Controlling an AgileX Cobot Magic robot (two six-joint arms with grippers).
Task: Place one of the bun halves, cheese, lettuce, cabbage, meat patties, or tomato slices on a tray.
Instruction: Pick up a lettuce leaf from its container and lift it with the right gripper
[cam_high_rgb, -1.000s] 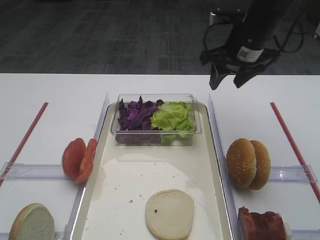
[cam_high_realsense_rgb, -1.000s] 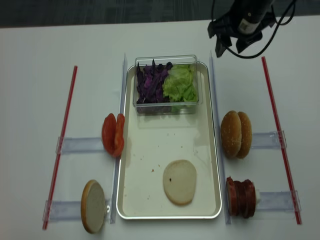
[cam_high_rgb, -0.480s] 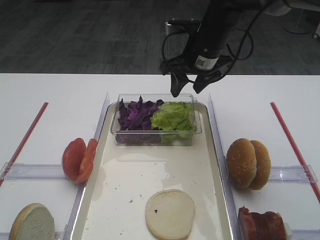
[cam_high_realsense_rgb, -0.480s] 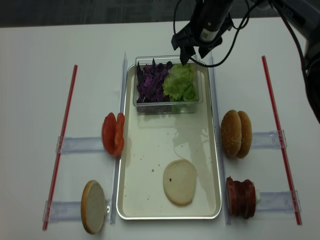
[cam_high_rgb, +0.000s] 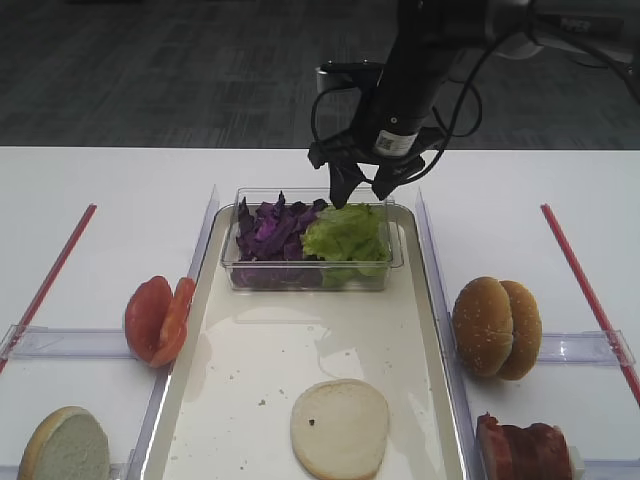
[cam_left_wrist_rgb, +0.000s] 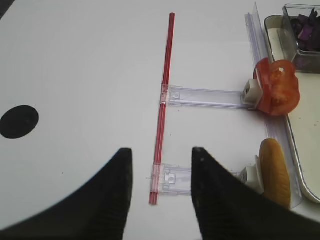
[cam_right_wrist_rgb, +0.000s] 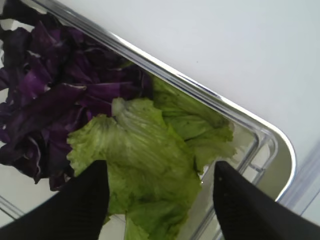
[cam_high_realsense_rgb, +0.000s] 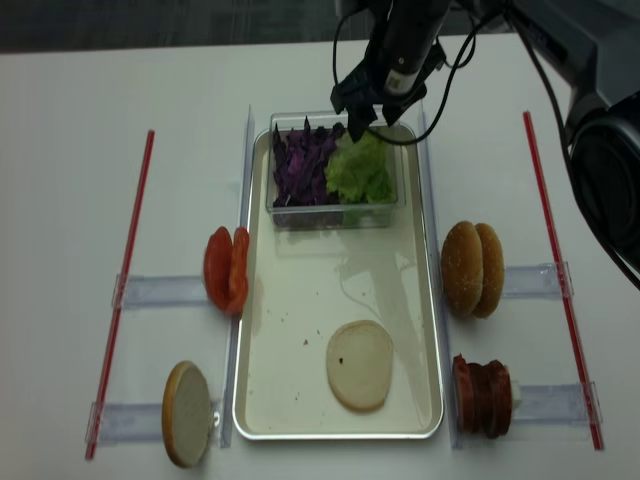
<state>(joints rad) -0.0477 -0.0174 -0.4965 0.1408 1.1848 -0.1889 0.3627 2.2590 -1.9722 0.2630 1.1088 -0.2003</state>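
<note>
right gripper (cam_high_rgb: 360, 193) swung in from far right of table, now hovers over lettuce (cam_high_rgb: 346, 235) in clear tub (cam_high_rgb: 312, 268) at far end of tray (cam_high_rgb: 425, 330); jaws spread wide, nothing held. one bun half (cam_high_rgb: 340, 427) already lies on tray near end. lettuce not yet gripped, lift and placement remain. cabbage (cam_high_rgb: 270, 230) crowds lettuce on left, tub walls close around. left gripper (cam_left_wrist_rgb: 160, 200) open, idle over bare table on left.

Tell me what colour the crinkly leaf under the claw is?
Light green. The lettuce shows best in the right wrist view, beside dark purple cabbage.
</note>
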